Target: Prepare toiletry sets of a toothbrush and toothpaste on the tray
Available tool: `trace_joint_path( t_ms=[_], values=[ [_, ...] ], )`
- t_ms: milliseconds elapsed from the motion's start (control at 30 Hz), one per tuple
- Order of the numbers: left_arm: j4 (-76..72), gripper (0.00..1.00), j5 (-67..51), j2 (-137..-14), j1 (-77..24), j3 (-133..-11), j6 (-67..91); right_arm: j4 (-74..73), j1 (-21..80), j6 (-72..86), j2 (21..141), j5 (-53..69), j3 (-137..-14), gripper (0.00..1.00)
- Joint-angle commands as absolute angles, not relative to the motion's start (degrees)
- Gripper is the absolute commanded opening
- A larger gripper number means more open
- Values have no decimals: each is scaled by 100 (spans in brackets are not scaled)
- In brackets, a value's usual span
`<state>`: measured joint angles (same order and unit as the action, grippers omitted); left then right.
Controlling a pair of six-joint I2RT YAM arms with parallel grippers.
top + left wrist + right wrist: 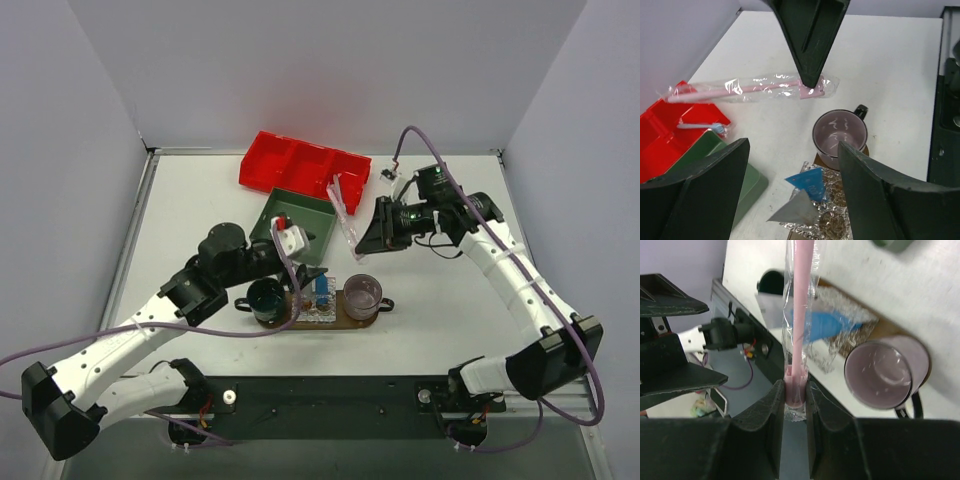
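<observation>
Top external: the right gripper [358, 236] is nearly closed, pinching one end of a wrapped toothbrush [345, 210] in the air, just far of the tray [340, 323]. Left wrist: the left gripper [792, 147] gapes wide and empty over the tray's blue tube [810, 181]. Right wrist: the brush reaches out over that tube, beside the pink mug [885, 372]. It looks light and stiff with a slick wrapper, so the handle end seems the best hold.

The pink toothbrush [750, 89] (bagged) hangs aloft; blue tube [810, 184] lies on tray [340, 320].
</observation>
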<state>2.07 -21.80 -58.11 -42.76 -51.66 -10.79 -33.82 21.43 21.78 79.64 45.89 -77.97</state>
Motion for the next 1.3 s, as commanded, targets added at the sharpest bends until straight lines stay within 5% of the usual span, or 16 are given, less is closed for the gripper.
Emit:
trace_joint_path(
  t_ms=[0,400,1267],
  values=[
    [-299,82,-2067,-5371,-4833,-4870,-2082,-4384,2600,2039,7297,4246,-7629,0],
    [-940,82,-1073,-4816,-5766,-4078,-3111,-6370,3322,1987,6689,4025,-8112,0],
    [-220,77,-861,-5238,-6706,-4298,-3577,-7453,4377,1828,7066,4395,-8657,0]
  ],
)
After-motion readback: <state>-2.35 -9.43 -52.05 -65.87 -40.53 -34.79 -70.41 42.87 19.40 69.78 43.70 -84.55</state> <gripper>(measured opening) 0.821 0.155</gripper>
